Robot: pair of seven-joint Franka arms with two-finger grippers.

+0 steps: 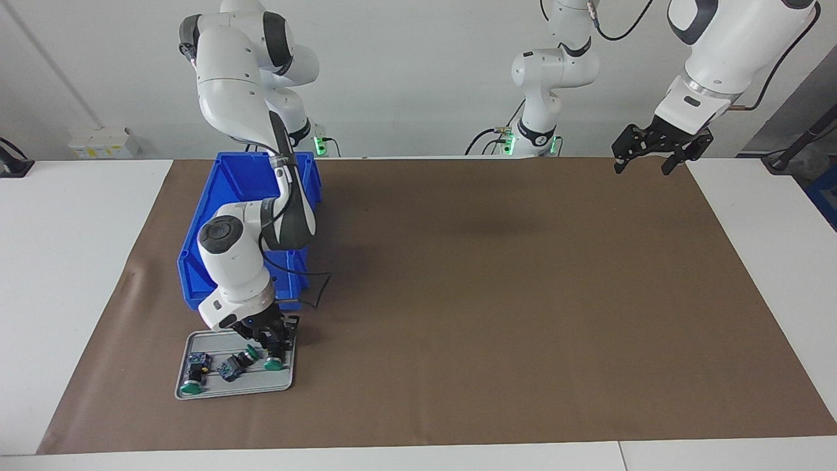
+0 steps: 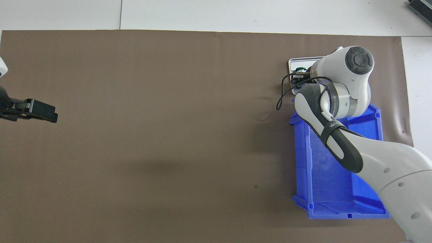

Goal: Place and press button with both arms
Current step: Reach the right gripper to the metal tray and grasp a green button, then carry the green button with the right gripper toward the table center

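Farthest from you, the grey tray (image 1: 196, 392) holds three buttons; your right gripper (image 1: 273, 345) seems clamped on the button (image 1: 274, 361) beside the blue bin (image 1: 196, 261). Left gripper (image 1: 644, 157) waits wide open over the counter (image 1: 490, 294).

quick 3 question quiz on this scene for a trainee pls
1. How many green buttons lie on the grey tray?
2. True or false: the blue bin stands nearer to the robots than the tray.
3. Which one is down at the tray: A) left end effector, B) right end effector?

Key: 1) three; 2) true; 3) B. The left end effector hangs open over the mat's left side, waiting.
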